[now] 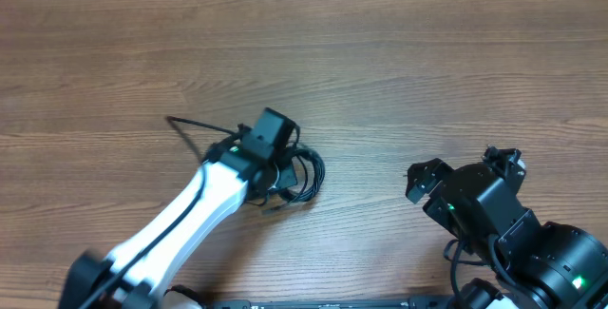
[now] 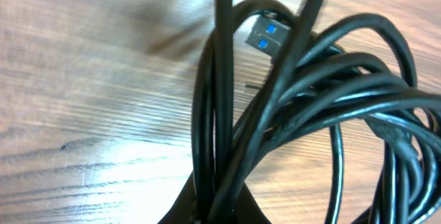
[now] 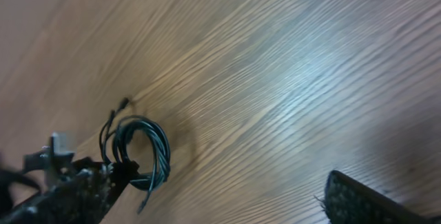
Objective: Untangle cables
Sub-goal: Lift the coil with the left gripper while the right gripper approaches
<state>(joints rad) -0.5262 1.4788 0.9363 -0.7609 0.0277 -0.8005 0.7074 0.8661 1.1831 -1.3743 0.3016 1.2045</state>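
Glossy black cables (image 2: 224, 114) coil above grained wooden table (image 2: 89, 114).

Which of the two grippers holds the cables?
The left gripper: it is shut on the cables. The right gripper stands open, well apart from them, and holds nothing.

Glossy black cables (image 2: 324, 107) above matt wood-grain table (image 1: 427, 71).

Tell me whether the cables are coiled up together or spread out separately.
Coiled together. The cables loop over one another in one tight bundle, with a blue-tongued plug showing among the loops.
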